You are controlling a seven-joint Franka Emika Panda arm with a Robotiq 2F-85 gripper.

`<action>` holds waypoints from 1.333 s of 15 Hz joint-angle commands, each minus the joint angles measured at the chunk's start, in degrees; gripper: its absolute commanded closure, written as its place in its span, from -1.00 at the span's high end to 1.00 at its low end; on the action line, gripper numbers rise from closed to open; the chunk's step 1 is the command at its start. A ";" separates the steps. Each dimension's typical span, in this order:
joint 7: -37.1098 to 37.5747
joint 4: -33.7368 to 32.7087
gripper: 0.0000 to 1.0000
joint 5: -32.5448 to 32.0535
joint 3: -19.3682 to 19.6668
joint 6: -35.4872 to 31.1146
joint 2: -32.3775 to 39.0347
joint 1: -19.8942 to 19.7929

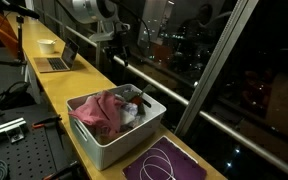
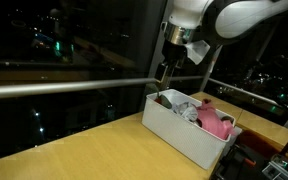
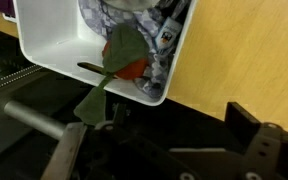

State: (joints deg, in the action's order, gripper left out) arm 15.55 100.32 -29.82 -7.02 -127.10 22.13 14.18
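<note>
Here, the gripper (image 2: pixel 166 72), jaws wide apart and empty, hangs over the corner of the bin (image 2: pixel 179 125) at the window edge of the table (image 2: pixel 74 140), directly above the red-and-green artificial rose (image 3: pixel 124 62) draped across that rim.

An artificial rose with dark green leaves (image 3: pixel 117 55) lies over the rim of a white bin (image 3: pixel 44 45). One end is inside, and the other end hangs down outside the wall. Its red-orange flower (image 3: pixel 135 71) shows inside the bin. The bin is rectangular, stands on the bench and is full of crumpled clothes.
</note>
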 commanded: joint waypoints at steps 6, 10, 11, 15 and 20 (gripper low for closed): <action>-6.53 -22.58 1.00 2.19 7.30 4.22 14.37 -1.31; -10.97 -29.75 1.00 5.60 7.36 7.52 16.77 -2.37; -11.68 -31.21 1.00 6.52 7.05 8.21 17.47 -2.23; -13.33 -35.69 1.00 10.06 5.84 9.39 20.67 -1.29; -14.74 -40.41 1.00 13.24 5.82 10.17 26.91 -1.62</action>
State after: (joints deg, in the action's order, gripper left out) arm 3.27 66.11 -19.26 -0.91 -119.86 44.23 13.23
